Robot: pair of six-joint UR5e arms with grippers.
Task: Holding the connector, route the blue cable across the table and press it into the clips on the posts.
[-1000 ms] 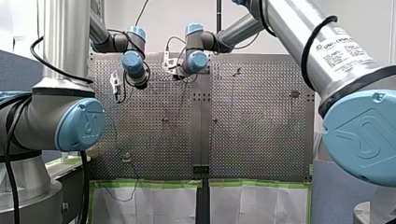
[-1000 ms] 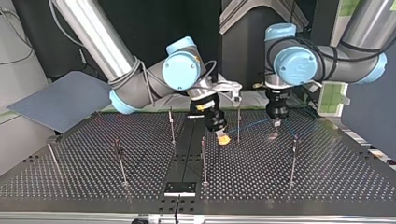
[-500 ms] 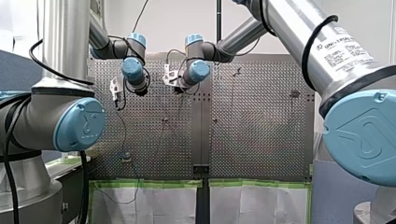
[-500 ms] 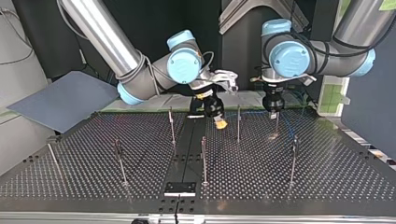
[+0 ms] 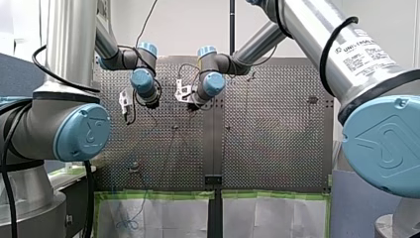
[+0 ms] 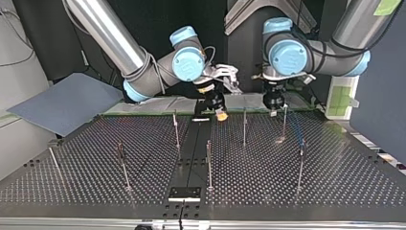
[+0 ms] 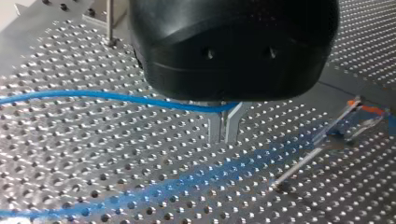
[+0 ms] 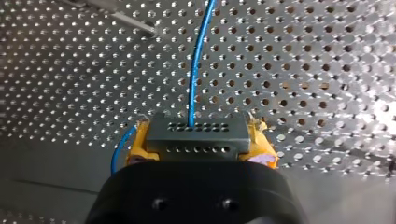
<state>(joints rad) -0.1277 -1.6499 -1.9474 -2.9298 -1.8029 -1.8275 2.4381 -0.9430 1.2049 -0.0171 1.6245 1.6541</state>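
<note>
Bright, even light; the silver perforated metal table glares white in the right wrist view; top view's upper half is dark.

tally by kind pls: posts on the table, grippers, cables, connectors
posts: 7
grippers: 2, my left gripper, my right gripper
blue cable: 1
connector: 1
total: 11

My left end effector, its metal fingers nearly together, pinches the blue cable above the perforated surface; a thin post stands beside it.
</note>
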